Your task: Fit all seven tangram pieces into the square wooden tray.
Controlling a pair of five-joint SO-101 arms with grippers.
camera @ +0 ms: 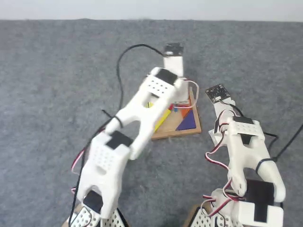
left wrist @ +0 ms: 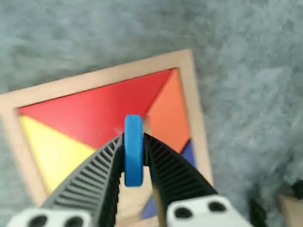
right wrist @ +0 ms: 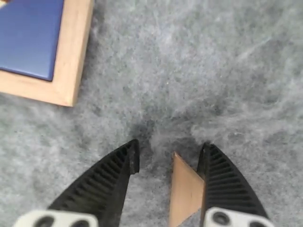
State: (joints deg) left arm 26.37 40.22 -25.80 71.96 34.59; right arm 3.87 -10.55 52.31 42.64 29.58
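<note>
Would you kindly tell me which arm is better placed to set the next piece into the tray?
Left: the left pincer grips the blue piece right over the wooden tray, while the right pincer hangs open above the carpet beside the tray.

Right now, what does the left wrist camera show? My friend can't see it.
The left gripper pinches a light blue piece edge-on between its black fingers, above the wooden tray. In the tray lie a red piece, a yellow piece, an orange piece and a dark blue piece; grey carpet surrounds it.
</note>
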